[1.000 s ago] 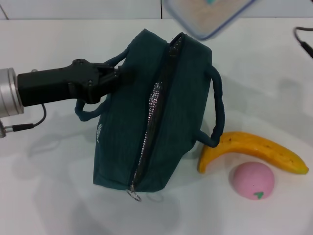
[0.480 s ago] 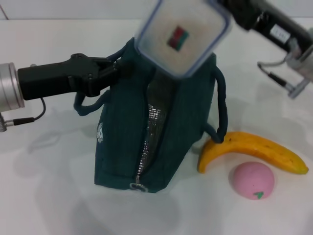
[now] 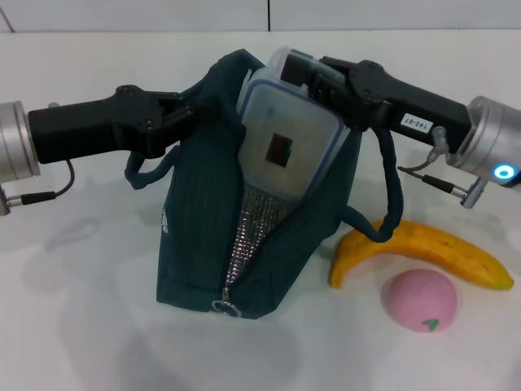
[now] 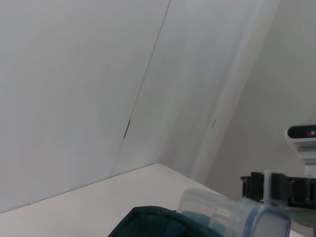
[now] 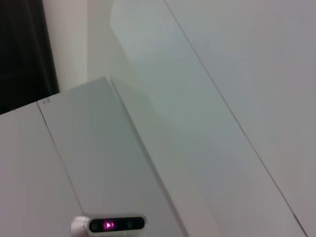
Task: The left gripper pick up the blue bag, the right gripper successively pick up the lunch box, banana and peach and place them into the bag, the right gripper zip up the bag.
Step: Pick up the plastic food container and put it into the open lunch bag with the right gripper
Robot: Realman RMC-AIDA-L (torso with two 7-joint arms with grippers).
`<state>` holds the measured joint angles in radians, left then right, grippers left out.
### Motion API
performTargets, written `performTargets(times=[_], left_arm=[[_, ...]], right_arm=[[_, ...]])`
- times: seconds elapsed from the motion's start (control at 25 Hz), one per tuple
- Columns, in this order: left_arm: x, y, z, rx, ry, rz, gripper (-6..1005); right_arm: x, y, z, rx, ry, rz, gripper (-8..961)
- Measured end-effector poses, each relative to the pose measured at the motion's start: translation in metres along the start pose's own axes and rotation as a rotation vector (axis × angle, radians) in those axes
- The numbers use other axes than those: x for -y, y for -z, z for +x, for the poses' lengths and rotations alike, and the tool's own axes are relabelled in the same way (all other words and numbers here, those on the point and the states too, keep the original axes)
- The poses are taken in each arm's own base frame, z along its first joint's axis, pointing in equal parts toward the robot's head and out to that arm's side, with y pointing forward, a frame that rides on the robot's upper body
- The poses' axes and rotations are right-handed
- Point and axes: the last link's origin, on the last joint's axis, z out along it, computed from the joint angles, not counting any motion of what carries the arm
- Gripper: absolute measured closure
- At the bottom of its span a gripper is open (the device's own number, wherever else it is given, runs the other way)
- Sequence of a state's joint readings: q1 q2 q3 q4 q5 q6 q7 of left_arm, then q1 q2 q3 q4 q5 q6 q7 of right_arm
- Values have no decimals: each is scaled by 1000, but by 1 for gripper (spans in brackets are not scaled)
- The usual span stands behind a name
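**Lunch box going into the open bag**

In the head view we are seeing the dark teal fabric bag (image 3: 244,244) standing on the white table (image 3: 73,326), its zip open and silver lining showing. The left wrist view is giving us the bag's top edge (image 4: 148,222), a corner of the clear plastic lunch box with blue-trimmed lid (image 4: 237,217) and bare wall; the right wrist view is showing wall panels and a small camera unit (image 5: 109,224).

The left gripper (image 3: 183,114) is clamping the bag's upper left edge, jaws closed on the fabric. The right gripper (image 3: 305,77) is closed on the lunch box's (image 3: 285,142) far end, so the box is hanging tilted below those jaws, its lower part sitting inside the bag's mouth.

Half a second ago the box was hovering above the bag; now it is partly inside, and the opening is spreading wider.

The yellow banana (image 3: 423,248) and pink peach (image 3: 420,300) are lying right of the bag, the banana's tip touching the bag's strap.
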<state>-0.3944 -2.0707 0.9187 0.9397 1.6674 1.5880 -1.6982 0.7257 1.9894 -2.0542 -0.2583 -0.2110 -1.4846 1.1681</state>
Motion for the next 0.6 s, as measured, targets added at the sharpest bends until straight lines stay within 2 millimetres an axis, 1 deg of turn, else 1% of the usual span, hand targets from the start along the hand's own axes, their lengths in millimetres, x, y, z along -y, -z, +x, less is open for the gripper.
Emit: performTargets(times=[0.16, 0.32, 0.44, 0.6], left_arm=[[0, -1, 0, 0, 0, -1, 955], [1, -1, 0, -2, 3, 7, 955], [5, -4, -1, -6, 13, 23, 955], [8, -7, -2, -4, 27, 21, 955]], right_arm=[[-1, 0, 3, 1, -10, 5, 856], [-3, 7, 2, 11, -22, -4, 851], [-2, 9, 0, -4, -39, -8, 843], [0, 8, -1, -56, -28, -27, 724]])
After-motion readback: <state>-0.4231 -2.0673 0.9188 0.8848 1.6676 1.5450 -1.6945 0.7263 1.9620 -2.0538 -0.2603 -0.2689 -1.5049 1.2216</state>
